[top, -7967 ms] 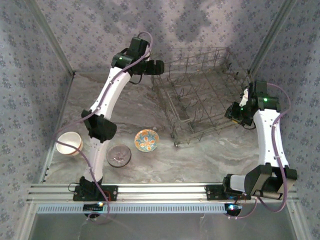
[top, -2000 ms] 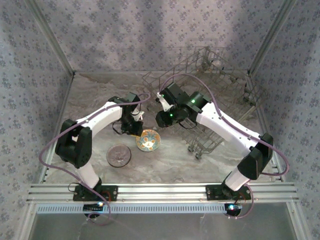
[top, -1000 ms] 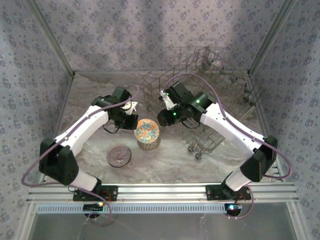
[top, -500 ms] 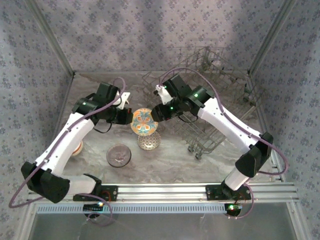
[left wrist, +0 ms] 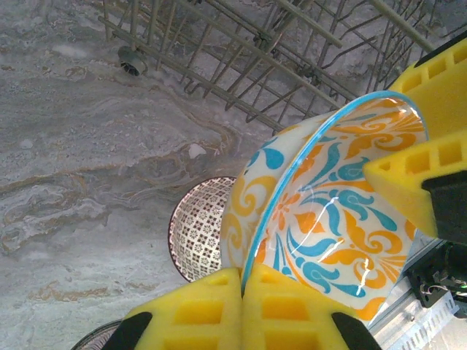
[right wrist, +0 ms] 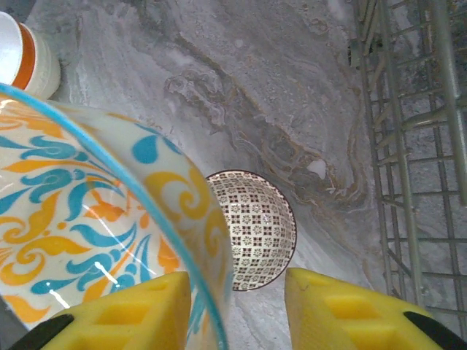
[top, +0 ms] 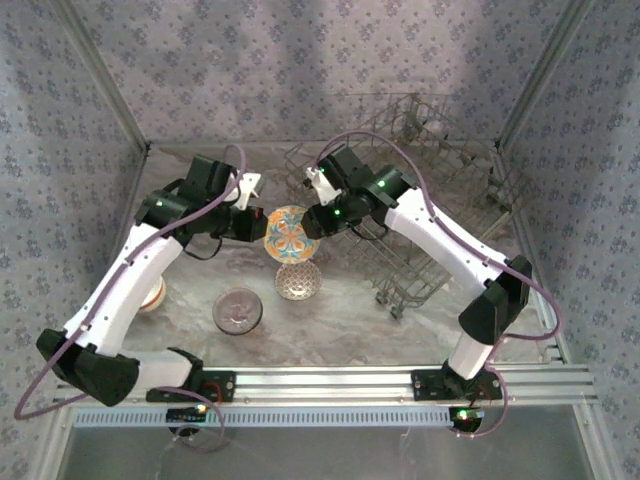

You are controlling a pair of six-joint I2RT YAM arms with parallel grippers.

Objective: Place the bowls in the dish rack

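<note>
Left pincer (left wrist: 242, 283) was clamped on the rim of the orange-blue bowl (top: 288, 235), held tilted in the air just beside the dish rack (top: 430, 190). Right pincer (right wrist: 237, 281) was open, straddling the bowl's opposite rim. Brown patterned bowl (right wrist: 259, 226) sat on the desk (top: 350, 325) near the rack.

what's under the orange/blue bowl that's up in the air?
A smaller brown-lattice bowl sits upright on the marble table beneath the orange-and-blue bowl. The raised bowl covers part of its rim in both wrist views.
</note>
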